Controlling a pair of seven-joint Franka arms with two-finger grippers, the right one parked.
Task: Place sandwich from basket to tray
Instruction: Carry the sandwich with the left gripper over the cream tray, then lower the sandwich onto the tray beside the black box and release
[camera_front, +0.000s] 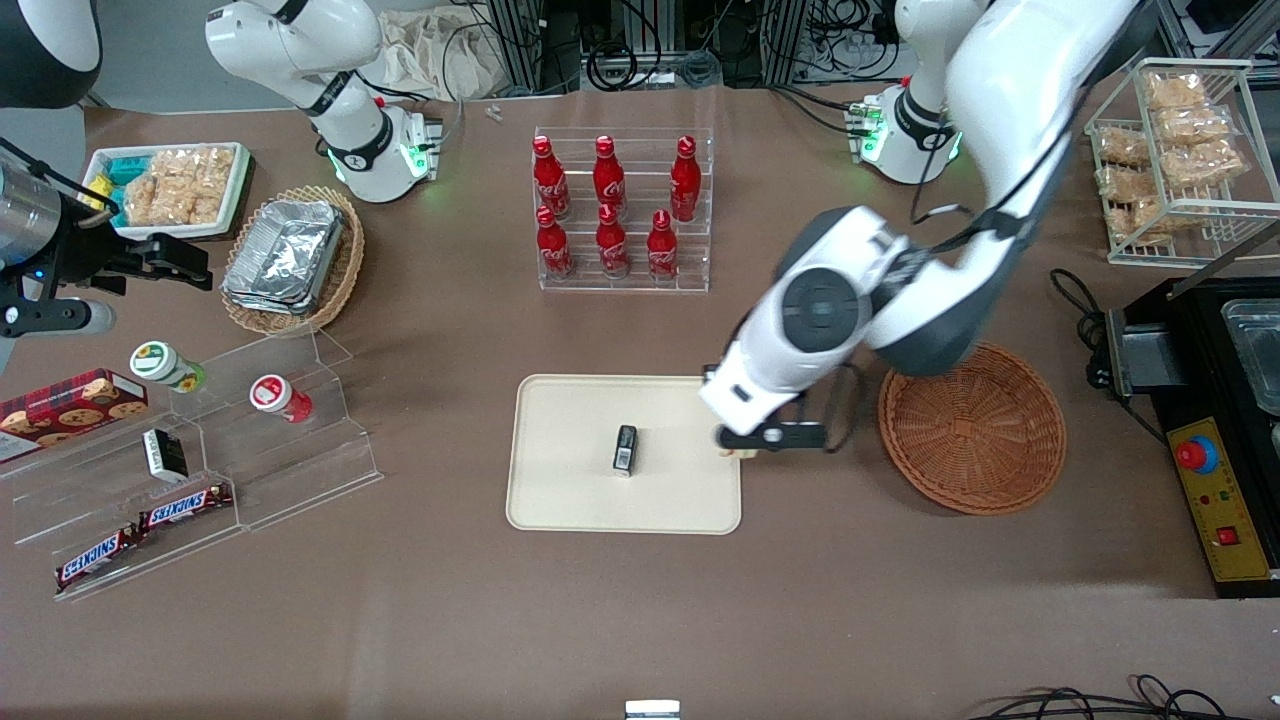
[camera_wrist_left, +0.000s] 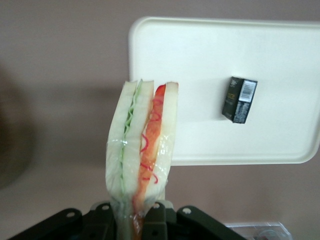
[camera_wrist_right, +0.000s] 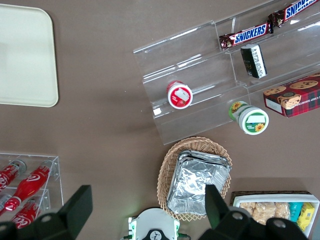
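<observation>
My left gripper (camera_front: 745, 440) is shut on the sandwich (camera_wrist_left: 142, 155), a wrapped white-bread wedge with green and red filling at its edge. It holds the sandwich in the air just above the tray's (camera_front: 570, 500) edge that faces the basket. Only a pale bit of the sandwich (camera_front: 731, 451) shows under the hand in the front view. The cream tray (camera_wrist_left: 200, 60) has a small black box (camera_wrist_left: 239, 99) lying on it (camera_front: 625, 449). The round reddish-brown wicker basket (camera_front: 972, 428) stands empty beside the tray, toward the working arm's end of the table.
A clear rack of red cola bottles (camera_front: 612, 205) stands farther from the front camera than the tray. A tan oval basket with foil trays (camera_front: 290, 255), a clear stepped stand with snacks (camera_front: 200, 470) and a white snack bin (camera_front: 170, 185) lie toward the parked arm's end. A black appliance (camera_front: 1215, 420) stands beside the basket.
</observation>
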